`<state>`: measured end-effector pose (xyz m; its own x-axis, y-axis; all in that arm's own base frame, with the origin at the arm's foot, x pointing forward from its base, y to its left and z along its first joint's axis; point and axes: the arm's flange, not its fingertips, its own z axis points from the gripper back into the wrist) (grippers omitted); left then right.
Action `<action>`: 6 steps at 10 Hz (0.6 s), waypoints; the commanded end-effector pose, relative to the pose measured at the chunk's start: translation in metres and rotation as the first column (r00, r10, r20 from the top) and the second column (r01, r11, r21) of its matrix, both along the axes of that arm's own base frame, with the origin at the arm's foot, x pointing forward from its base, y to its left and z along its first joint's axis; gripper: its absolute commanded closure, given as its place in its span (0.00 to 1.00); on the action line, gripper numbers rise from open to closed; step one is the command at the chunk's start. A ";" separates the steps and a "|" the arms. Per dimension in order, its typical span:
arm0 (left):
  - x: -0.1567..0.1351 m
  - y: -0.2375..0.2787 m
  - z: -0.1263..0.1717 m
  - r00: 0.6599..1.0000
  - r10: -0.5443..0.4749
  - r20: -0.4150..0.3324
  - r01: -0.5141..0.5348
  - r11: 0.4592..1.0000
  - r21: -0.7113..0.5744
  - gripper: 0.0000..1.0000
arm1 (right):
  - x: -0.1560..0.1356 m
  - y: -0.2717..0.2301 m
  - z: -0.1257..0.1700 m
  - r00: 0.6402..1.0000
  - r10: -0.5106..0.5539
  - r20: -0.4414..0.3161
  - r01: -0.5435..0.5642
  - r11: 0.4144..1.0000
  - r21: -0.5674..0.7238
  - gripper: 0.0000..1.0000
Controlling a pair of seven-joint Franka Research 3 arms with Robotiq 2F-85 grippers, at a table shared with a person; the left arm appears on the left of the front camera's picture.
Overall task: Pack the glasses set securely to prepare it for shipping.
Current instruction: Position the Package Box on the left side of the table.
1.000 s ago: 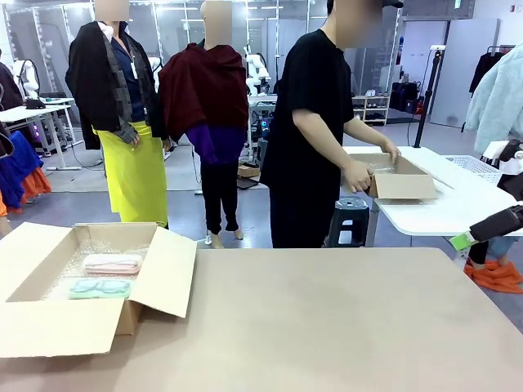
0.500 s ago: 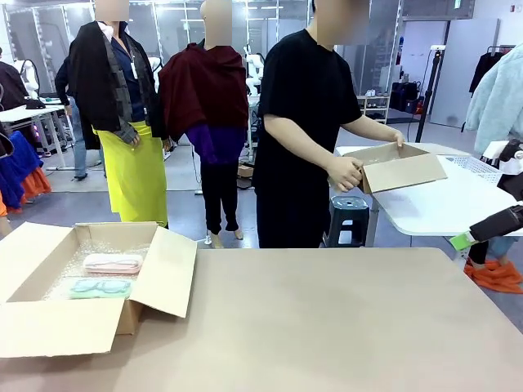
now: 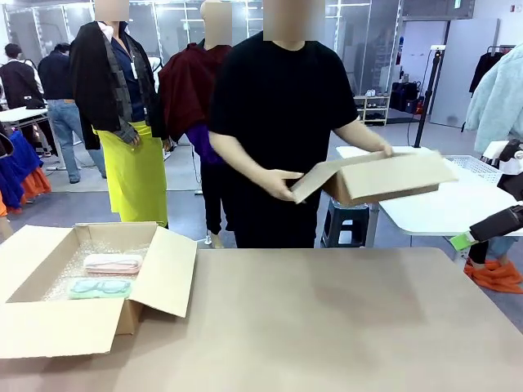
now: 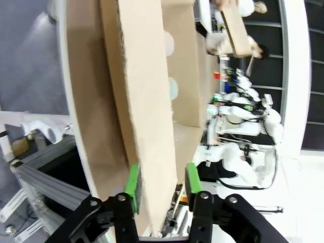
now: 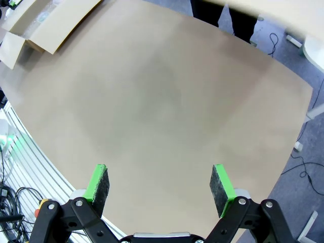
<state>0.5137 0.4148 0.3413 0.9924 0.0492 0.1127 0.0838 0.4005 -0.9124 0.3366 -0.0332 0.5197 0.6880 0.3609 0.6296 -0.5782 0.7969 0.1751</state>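
Already the two cases lie side by side in the open cardboard box (image 3: 82, 327) at about nine o'clock on the table (image 3: 327, 327): the pink case (image 3: 113, 263) toward the far side, the mint green case (image 3: 100, 287) nearer the robot, both resting on clear bubble wrap (image 3: 65, 278). Its flaps are spread outward and nothing covers the cases from above.

Across the table, at about one o'clock, the person's hands (image 3: 286, 184) hold a second cardboard box (image 3: 384, 175) in the air, tilted, with one flap hanging toward the person's body. Whether it is meant for this packing I cannot tell.

In the left wrist view, the left gripper (image 4: 163, 185) has a green pad on either side of a flap edge (image 4: 152, 152) of the open box; whether the pads press the cardboard or stand just off it cannot be told. The right gripper (image 5: 159, 185) hangs above bare tabletop with its pads set wide apart and nothing between them; its green tip (image 3: 462, 241) shows at three o'clock in the front view, well apart from the open box.

Judging from this, placing is done and the step in hand is securing: padding over the cases, then folding the flaps shut. The next move probably calls for the left gripper to work the flap inward without dragging the box, while the right arm would have to reach across toward nine o'clock to help.
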 end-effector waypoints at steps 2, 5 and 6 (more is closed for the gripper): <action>-0.054 -0.024 0.030 0.995 0.074 0.072 -0.088 0.971 0.223 0.00 | -0.001 0.002 0.001 1.000 -0.011 -0.007 0.011 1.000 -0.004 0.00; -0.092 -0.036 0.065 0.979 0.104 0.173 -0.165 0.905 0.392 0.00 | -0.001 0.002 0.001 1.000 -0.011 -0.007 0.011 1.000 -0.004 0.00; -0.104 -0.046 0.075 0.972 0.089 0.217 -0.177 0.886 0.429 0.00 | -0.001 0.002 0.001 1.000 -0.011 -0.007 0.011 1.000 -0.004 0.00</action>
